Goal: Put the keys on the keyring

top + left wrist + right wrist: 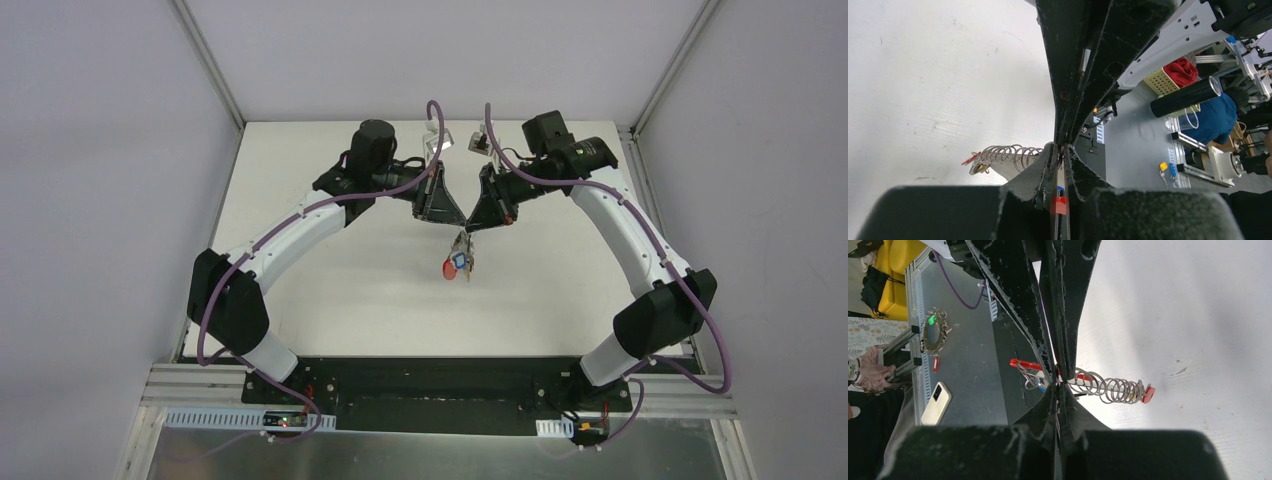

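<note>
Left tool (pixel 452 220) and right tool (pixel 472 226), top external view: the two meet tip to tip above the middle of the worktop (pixel 340 290). The keyring (pixel 462 250) hangs just beneath them, clear of the surface, with the keys (pixel 447 268) dangling from it; a red and a blue head can be made out. No loose key shows on the white surface.

Left wrist view: the left tool's fingers (pixel 1040 167) stand close together, leaving only a narrow slit through which red and blue show. Whether they pinch anything cannot be told. The keyring appears as a coil of wire loops running left from the tips, above the worktop.

Right wrist view: the right tool's fingers (pixel 1068 407) are pressed together on the wire at the near end of the coil, which runs right to a red tip. Small keys hang in a cluster left of the tips.

Judged progress: several keys are already on. The pose suits threading another, but the count left cannot be read.
</note>
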### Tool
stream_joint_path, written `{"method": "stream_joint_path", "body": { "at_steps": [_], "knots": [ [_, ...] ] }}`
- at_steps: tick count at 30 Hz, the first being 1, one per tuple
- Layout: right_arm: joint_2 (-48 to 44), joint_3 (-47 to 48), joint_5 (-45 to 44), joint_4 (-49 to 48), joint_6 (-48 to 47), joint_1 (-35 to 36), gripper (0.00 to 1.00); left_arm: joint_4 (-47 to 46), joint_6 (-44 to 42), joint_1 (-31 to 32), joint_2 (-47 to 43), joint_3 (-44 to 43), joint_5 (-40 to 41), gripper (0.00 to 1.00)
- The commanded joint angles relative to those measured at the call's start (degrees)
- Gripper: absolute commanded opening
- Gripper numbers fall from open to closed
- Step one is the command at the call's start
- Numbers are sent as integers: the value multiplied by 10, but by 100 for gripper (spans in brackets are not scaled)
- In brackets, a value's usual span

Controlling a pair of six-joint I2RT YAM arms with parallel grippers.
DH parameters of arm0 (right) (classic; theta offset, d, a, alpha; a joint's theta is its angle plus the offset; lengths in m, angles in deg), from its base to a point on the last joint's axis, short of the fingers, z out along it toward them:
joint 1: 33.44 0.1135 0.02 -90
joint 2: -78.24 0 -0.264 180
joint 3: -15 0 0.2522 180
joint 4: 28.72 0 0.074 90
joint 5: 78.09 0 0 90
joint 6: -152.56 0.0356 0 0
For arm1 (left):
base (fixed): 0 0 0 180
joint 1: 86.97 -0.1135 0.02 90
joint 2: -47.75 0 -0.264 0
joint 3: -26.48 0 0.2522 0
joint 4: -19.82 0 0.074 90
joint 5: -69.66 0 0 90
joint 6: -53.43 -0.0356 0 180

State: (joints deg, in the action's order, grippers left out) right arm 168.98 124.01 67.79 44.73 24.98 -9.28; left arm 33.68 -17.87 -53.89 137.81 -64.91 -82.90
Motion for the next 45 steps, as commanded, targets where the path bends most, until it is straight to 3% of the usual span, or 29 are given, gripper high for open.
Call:
{"method": "stream_joint_path", "body": {
  "at_steps": [1,6,10,17,27,35,41,45],
  "knots": [
    [-5,21,17,-3,-4,3,0,-6,-10,7,3,-15,-20,5],
    [-8,17,11,-12,3,3,2,-7,-10,6,1,-18,-22,0],
    [-25,-5,15,-39,15,-7,15,-36,12,0,-4,-18,-24,0],
    [-60,-43,51,-76,30,-43,24,-239,164,-11,-12,36,-43,0],
    [-73,-70,79,-95,32,-49,18,-253,182,-12,-12,38,-41,0],
    [-77,-92,90,-104,34,-49,0,-283,210,-14,-7,38,-38,0],
    [-64,-90,100,-114,46,-40,1,-326,242,-14,1,44,-35,0],
    [-60,-85,98,-118,50,-36,7,-340,251,-14,2,50,-34,0]
  ]
}}
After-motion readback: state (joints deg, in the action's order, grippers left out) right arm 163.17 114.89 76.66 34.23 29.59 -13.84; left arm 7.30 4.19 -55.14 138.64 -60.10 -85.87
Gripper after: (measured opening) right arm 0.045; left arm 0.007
